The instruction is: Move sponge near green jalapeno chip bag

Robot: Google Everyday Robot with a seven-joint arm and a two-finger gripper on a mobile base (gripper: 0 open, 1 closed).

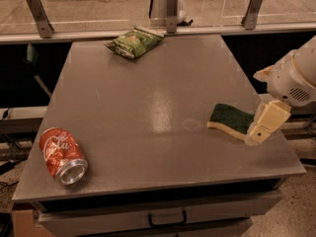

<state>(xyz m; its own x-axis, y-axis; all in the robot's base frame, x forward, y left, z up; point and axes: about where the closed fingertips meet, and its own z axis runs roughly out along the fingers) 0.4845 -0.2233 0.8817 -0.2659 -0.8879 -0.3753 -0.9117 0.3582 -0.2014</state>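
The sponge [229, 118], dark green on top with a pale yellow layer below, lies flat near the right edge of the grey table [148, 93]. The green jalapeno chip bag [134, 42] lies crinkled at the table's far edge, left of centre and far from the sponge. My gripper [262, 128], cream-coloured on a white arm, comes in from the right. It sits low at the sponge's right end and covers that end in this view. I cannot tell whether it touches the sponge.
A red soda can [63, 154] lies on its side at the near left corner, its silver end facing the front. A metal rail with upright brackets [170, 9] runs behind the table. A drawer front [163, 216] sits below the near edge.
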